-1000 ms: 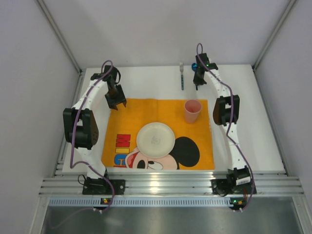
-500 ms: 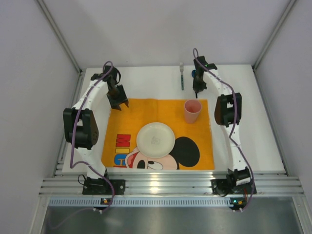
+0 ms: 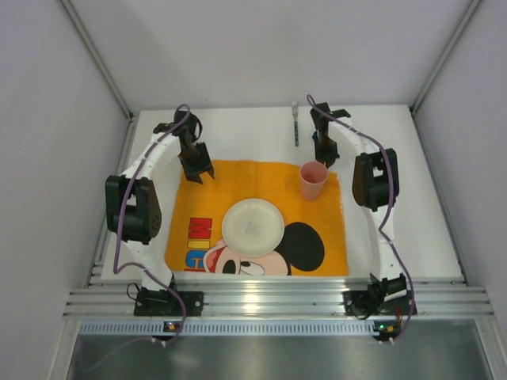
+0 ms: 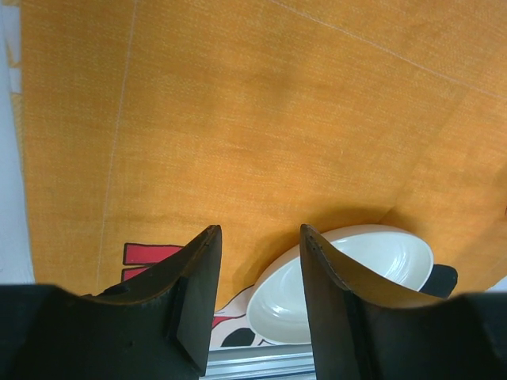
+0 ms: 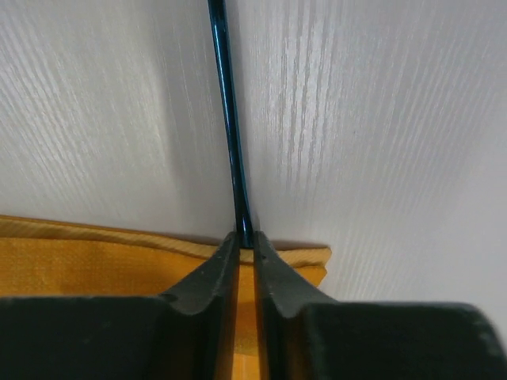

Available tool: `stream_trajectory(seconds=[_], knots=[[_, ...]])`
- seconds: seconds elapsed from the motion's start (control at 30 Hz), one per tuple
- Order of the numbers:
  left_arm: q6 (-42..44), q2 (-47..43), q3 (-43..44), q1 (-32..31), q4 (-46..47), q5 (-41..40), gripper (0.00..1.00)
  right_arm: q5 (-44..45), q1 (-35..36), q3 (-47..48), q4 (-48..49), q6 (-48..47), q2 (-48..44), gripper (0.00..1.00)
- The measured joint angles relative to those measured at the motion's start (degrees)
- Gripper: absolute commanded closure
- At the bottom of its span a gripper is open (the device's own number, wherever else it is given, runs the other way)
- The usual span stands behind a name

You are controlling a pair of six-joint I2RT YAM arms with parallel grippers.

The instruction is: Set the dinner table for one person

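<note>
Near edge: ribbed alu rail (image 3: 277, 299), w/ both my arm bases bolted on it. Just past it the white counter (image 3: 412, 206) begins and runs to the far wall.

An orange mat (image 3: 261, 178) w/ a cartoon mouse print lies on the counter's middle, its near edge close to the rail. A white plate (image 3: 253, 226) sits on the mat at about centre. A pink cup (image 3: 313, 180) stands upright on the mat's far-right part, apart from the plate.

My L fingers (image 3: 199, 170) hang over the mat's far-left part. They're spread apart, and in the wrist view orange cloth, some of the mouse print, part of the plate and the rail show in the gap. The plate also shows past one finger, off to one side.

My R fingers (image 5: 245, 238) are just beyond the cup, at the mat's far edge near its right corner. They're pressed almost together, pinching the end of a thin dark-blue handle (image 5: 226, 119). The handle runs straight away from the tips over bare counter and out the top of the wrist view. I can't tell if it touches the surface.

Farther back, a utensil (image 3: 295, 127) w/ pale head and dark handle lies on bare counter. It's left of my R fingers and beyond the mat, head toward the far edge.
</note>
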Motion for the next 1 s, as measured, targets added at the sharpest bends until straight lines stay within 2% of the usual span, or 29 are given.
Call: stream_trajectory(seconds=[0.03, 0.1, 0.23, 0.57, 0.67, 0.7, 0.73, 0.77, 0.83, 1.0], knots=[[0.0, -0.1, -0.1, -0.4, 0.0, 0.0, 0.51, 0.0, -0.1, 1.1, -0.2, 0.0, 0.6, 0.75], [-0.1, -0.2, -0.1, -1.2, 0.0, 0.0, 0.51, 0.1, -0.1, 3.1, 0.0, -0.2, 1.8, 0.7], [-0.3, -0.5, -0.1, -2.8, 0.0, -0.1, 0.51, 0.1, -0.1, 5.6, 0.3, -0.3, 3.0, 0.66], [-0.8, -0.5, 1.8, -6.2, -2.1, -2.0, 0.51, -2.1, -1.7, 12.4, 1.6, -0.2, 7.3, 0.66], [-0.8, -0.5, 3.3, -7.1, -2.4, -2.7, 0.51, -2.8, -2.5, 15.0, 1.8, 0.1, 8.8, 0.69], [-0.8, -0.5, 3.6, -7.3, -2.5, -2.9, 0.51, -2.9, -2.7, 15.8, 1.8, 0.2, 9.3, 0.82], [-0.8, -0.5, 4.0, -7.5, -2.7, -3.2, 0.51, -2.9, -2.7, 16.8, 1.7, 0.0, 9.8, 0.9], [-0.8, -0.5, 4.4, -7.7, -3.2, -3.5, 0.51, -2.7, -2.8, 17.9, 1.7, 0.3, 10.5, 0.94], [-0.7, -0.3, 5.3, -7.9, -3.9, -4.0, 0.51, -2.3, -2.8, 19.9, 1.5, 0.2, 11.6, 0.99], [-0.7, -0.1, 6.7, -8.2, -5.1, -5.0, 0.51, -1.8, -2.8, 20.9, 1.6, 0.2, 12.2, 1.0]])
